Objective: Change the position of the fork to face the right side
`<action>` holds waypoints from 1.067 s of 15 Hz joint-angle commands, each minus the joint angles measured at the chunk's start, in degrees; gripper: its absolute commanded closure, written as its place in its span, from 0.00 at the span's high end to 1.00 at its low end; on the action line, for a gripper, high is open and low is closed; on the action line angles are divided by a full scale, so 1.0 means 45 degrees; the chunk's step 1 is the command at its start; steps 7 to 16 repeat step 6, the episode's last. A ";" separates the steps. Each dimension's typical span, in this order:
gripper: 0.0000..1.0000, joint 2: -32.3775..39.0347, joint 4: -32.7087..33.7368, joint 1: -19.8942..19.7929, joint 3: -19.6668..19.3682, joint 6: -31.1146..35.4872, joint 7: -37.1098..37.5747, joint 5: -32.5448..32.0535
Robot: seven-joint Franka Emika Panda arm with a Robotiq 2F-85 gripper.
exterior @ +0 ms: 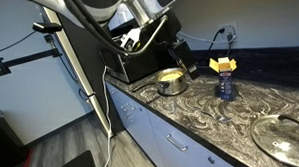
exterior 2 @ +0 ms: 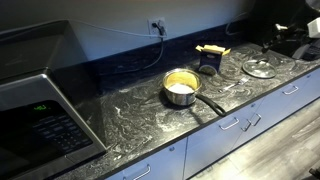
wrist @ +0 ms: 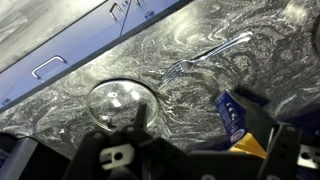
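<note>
The fork (wrist: 207, 54) is a thin silvery utensil lying flat on the dark marbled countertop (wrist: 190, 90) in the wrist view, upper right, tines toward the lower left. I can make it out in both exterior views. My gripper (wrist: 200, 162) shows as dark parts along the bottom of the wrist view, high above the counter. Its fingers look spread and hold nothing. The fork is well clear of it.
A blue box with a yellow top (wrist: 236, 120) (exterior: 225, 84) (exterior 2: 210, 56) stands near the fork. A glass lid (wrist: 120, 102) (exterior: 282, 136) (exterior 2: 258, 68) lies flat. A steel pot (exterior: 171, 81) (exterior 2: 180, 88) and a microwave (exterior 2: 40, 110) sit further along. Cabinet drawers (wrist: 50, 68) run below the counter's front edge.
</note>
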 commanded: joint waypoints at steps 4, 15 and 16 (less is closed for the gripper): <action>1.00 -0.0207 -0.0191 -0.0722 0.0774 -0.0018 -0.0575 0.0365; 1.00 -0.0207 -0.0203 -0.0723 0.0776 -0.0018 -0.0575 0.0365; 1.00 -0.0207 -0.0203 -0.0723 0.0776 -0.0018 -0.0575 0.0365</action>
